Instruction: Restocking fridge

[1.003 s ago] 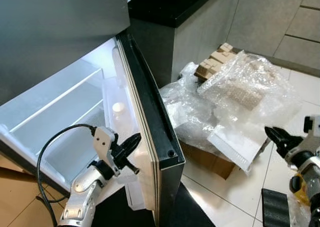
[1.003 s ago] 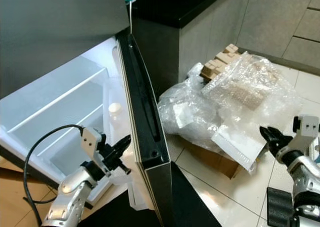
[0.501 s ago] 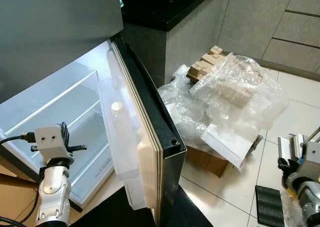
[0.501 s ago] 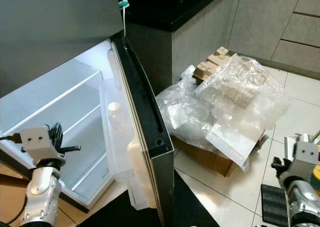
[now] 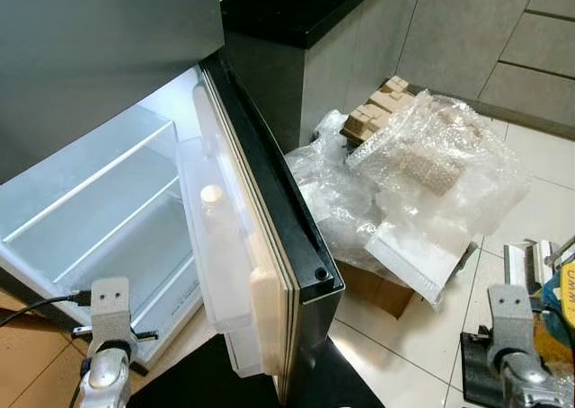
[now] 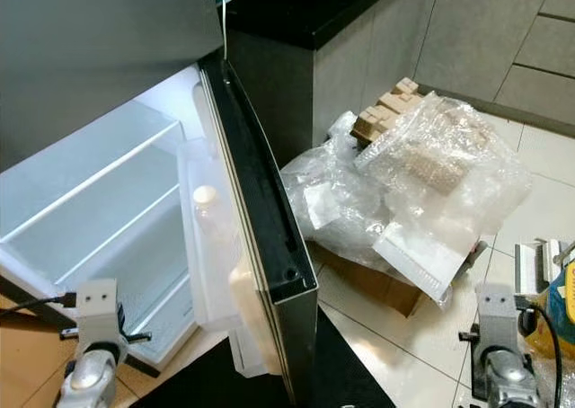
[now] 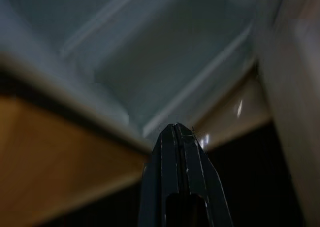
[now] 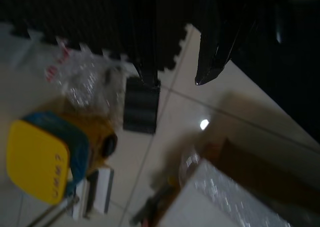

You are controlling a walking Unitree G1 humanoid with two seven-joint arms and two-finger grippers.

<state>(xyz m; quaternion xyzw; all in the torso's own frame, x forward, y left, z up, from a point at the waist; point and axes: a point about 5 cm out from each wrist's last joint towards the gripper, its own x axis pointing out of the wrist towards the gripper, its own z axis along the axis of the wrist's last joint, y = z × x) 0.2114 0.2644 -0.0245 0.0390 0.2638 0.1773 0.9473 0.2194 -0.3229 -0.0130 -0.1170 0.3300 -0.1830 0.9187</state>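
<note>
Both arms have dropped low since a second ago, when the left hand reached at the fridge door (image 5: pixel 269 246). Now the left hand (image 7: pixel 176 129), fingers pressed together, points at the fridge's lower front edge. The right hand (image 8: pixel 175 79) hangs with fingers apart over the tiled floor (image 8: pixel 165 132) beside a yellow-lidded container (image 8: pixel 32 157); its dark writing is blurred. The fridge (image 5: pixel 99 201) stands open, lit, white shelves bare; a white-capped bottle (image 5: pixel 213 212) sits in the door rack. Bubble wrap (image 5: pixel 431 174) covers a cardboard box (image 5: pixel 382 293) right of the door.
</note>
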